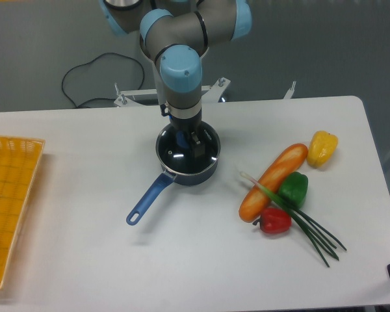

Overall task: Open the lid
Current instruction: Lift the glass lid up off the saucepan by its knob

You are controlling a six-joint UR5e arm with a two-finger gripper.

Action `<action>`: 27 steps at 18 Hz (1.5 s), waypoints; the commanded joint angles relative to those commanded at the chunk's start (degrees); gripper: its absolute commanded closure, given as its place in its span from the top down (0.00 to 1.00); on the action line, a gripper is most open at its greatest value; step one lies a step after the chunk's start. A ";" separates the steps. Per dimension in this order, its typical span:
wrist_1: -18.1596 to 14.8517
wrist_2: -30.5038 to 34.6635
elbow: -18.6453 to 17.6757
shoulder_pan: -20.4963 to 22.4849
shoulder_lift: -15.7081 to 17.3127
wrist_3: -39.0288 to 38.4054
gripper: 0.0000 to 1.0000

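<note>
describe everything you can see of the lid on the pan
The lid is round clear glass with a thin metal rim, as wide as the dark blue saucepan it sits flat on, closed. The gripper reaches straight down over its middle, hiding most of the knob, so whether the fingers hold it cannot be told. Light glints off the glass.

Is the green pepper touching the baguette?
Touching. In the fixed camera view the green pepper lies against the lower right side of the baguette, with no table visible between them.
</note>
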 joint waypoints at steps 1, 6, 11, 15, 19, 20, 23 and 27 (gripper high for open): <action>0.00 0.00 0.00 0.00 0.00 0.00 0.85; -0.09 0.00 0.00 0.00 0.00 -0.09 0.75; 0.00 -0.09 0.09 0.00 0.00 -0.35 0.66; -0.09 -0.09 0.96 0.09 0.00 -0.26 0.61; -0.35 0.09 1.67 0.26 0.00 -0.35 0.59; -0.35 0.09 1.67 0.35 0.00 -0.35 0.59; -0.96 0.18 2.11 0.61 0.35 -0.26 0.59; -7.01 0.18 6.58 1.14 0.26 -0.61 0.59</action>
